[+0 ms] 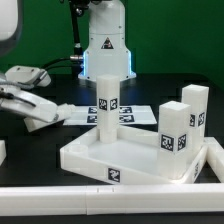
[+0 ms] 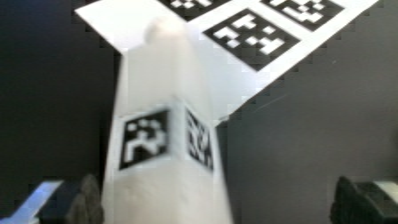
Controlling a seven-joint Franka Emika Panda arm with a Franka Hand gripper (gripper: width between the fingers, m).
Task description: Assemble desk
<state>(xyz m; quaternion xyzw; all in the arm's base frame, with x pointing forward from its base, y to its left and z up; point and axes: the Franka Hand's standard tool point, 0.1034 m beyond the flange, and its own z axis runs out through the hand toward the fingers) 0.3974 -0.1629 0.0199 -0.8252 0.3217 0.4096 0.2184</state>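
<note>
The black desk (image 1: 40, 140) carries the white tabletop panel (image 1: 105, 155), which lies rim-up at lower centre of the exterior view. One tagged leg (image 1: 108, 100) stands upright at its far corner. Two more legs (image 1: 175, 130) stand at the frame's right. In the wrist view the fingers (image 2: 368, 200) are spread wide either side of a leg (image 2: 169, 130), gripping nothing.

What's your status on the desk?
Fingers open, straddling a leg lying on the desk. Tabletop flat, three more legs standing on it. Nothing obstructing.
</note>
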